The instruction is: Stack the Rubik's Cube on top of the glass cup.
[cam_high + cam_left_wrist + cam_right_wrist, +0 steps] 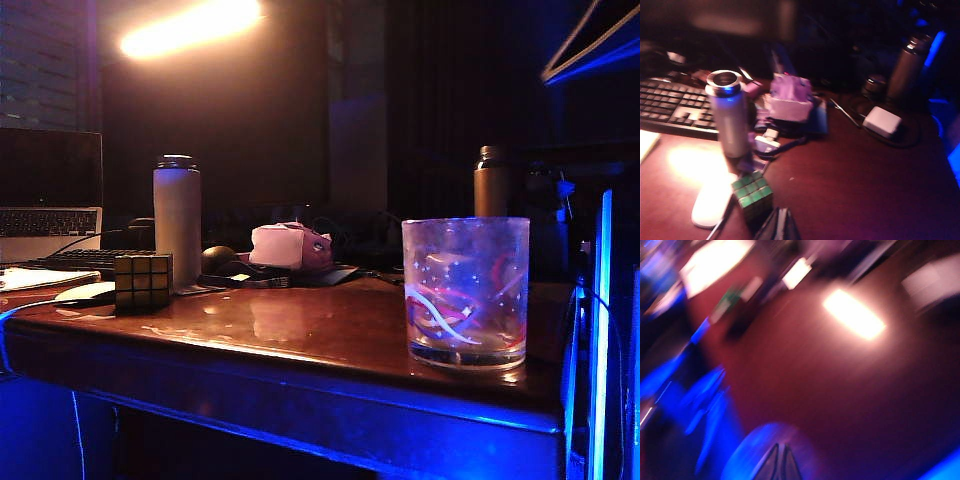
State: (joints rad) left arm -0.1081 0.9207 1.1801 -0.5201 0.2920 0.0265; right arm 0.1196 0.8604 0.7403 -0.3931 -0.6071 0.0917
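The Rubik's Cube (143, 280) stands on the left of the wooden table (330, 330), beside a white mouse. The glass cup (465, 292), clear with red, white and blue swirls, stands upright near the table's front right corner. Only my right arm shows in the exterior view. In the left wrist view my left gripper (780, 222) hovers high above the table, fingers pressed together, holding nothing. The right wrist view is heavily blurred. There my right gripper (780, 462) is shut and empty above a bluish round shape (752, 452) that looks like the cup's rim.
A tall white bottle (177, 225) stands just behind the cube. A white mouse (85, 292), a keyboard (90, 260) and a laptop (50, 190) fill the left. A pink-white pack (288, 245) and cables lie mid-table. A dark bottle (490, 182) stands behind the cup. A white charger (882, 121) lies by it.
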